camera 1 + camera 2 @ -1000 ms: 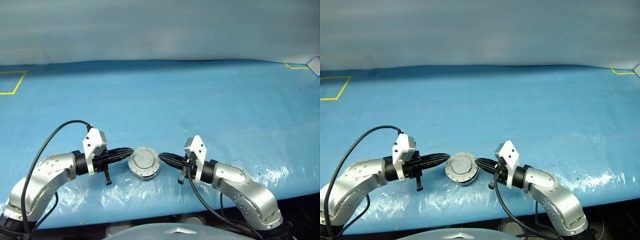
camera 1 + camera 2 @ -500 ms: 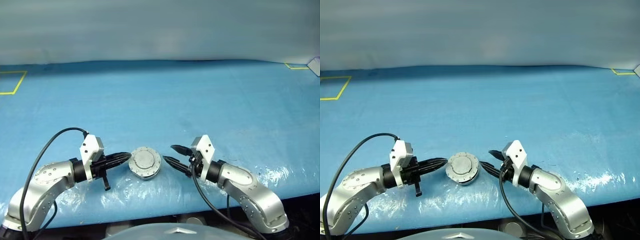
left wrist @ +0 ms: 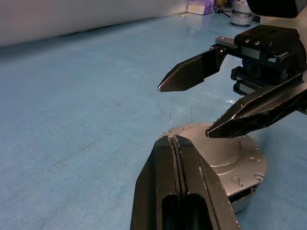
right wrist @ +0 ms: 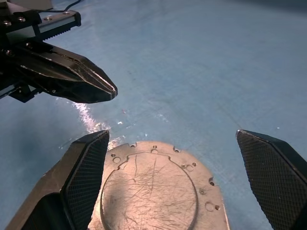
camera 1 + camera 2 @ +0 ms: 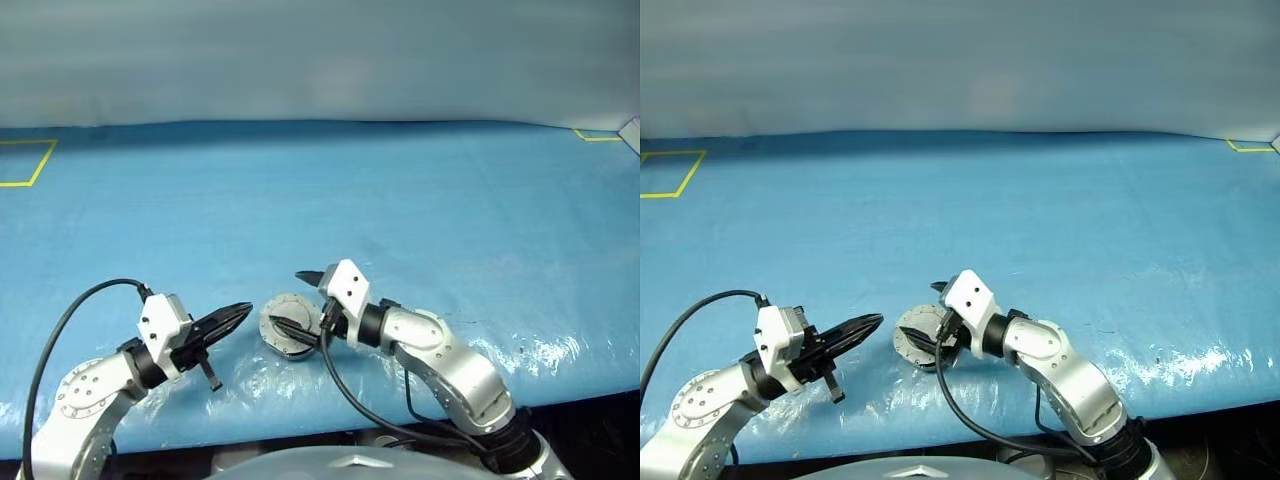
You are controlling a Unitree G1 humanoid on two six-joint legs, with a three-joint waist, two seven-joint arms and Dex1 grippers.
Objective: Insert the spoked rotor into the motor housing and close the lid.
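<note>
Sitting flat on the blue desk [image 5: 420, 200], near its front edge and about the middle of its width, is the lid [image 5: 288, 322]. It is a round grey metal disc. Its plain silver side faces up, with fine scratches and small holes around the rim, as the right wrist view shows [image 4: 153, 191]. The left wrist view shows it as a thick round stack [image 3: 225, 158], so something lies under the lid, but you cannot tell what from these pictures.

The right gripper [image 5: 296, 300] is wide open. Its two black fingers [image 4: 81, 167] stand far apart, one on each side of the disc. One finger reaches over the top of the lid and the other points level to the left, over the desk beyond the lid. You cannot tell if the lower finger touches the metal.

The left gripper [image 5: 236, 314] is closed, with its two black fingers pressed tight together and nothing between them. It sits just beside the lid on the robot's left, with blue desk showing between its tip and the disc. It points toward the disc.

Yellow tape [image 5: 30, 165] marks a square near the far left corner of the desk.
</note>
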